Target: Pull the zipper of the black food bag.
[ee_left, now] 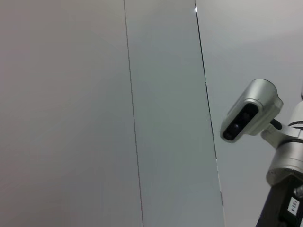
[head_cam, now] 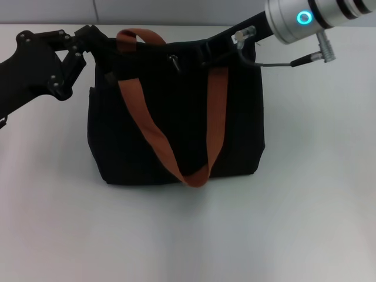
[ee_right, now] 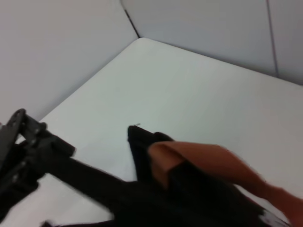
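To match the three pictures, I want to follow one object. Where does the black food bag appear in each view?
Head view: the black food bag stands mid-table, between both arms.
Left wrist view: not in it; only wall panels and a camera show.
Right wrist view: its top edge at the bottom.
Shared landmark: orange-brown strap.

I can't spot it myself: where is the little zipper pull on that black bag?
In the head view the zipper pull sits on the top edge of the black bag, between the two orange straps.
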Controlling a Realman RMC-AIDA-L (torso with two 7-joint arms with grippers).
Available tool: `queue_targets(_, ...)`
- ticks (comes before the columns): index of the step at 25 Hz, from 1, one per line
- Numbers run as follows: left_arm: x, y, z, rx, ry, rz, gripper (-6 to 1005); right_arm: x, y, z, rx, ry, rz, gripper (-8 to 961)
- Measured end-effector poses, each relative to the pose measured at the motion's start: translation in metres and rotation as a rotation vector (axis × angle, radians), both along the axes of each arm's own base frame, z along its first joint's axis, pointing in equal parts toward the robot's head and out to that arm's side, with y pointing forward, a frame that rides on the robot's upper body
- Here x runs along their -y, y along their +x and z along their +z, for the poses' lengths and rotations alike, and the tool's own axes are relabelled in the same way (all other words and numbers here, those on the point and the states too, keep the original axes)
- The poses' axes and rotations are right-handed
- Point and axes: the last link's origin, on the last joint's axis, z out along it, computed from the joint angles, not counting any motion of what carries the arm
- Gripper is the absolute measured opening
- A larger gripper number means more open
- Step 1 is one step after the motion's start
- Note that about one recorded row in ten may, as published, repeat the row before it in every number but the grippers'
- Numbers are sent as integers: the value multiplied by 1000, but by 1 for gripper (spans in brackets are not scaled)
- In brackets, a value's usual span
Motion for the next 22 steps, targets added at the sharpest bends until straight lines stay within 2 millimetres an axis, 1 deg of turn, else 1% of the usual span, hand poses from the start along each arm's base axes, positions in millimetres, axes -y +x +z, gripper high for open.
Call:
queue_targets(7,0,-1,1,0,4,3,20,3,11,16,28,50,-24,0)
queue_targets(11,1,-1,1,1,5,5,20,5,14,24,-10,61,-29,0)
queue_targets(15,1,-1,1,2,5,4,20,8,9,23,-78,31,-7,13)
queue_targets(19,0,0,1,3,5,0,20,9,8,13,-130,-22,-1,26)
queue_targets(22,-1,1,1,9,5,0,20,9,7,10,-147,-35,-5,36)
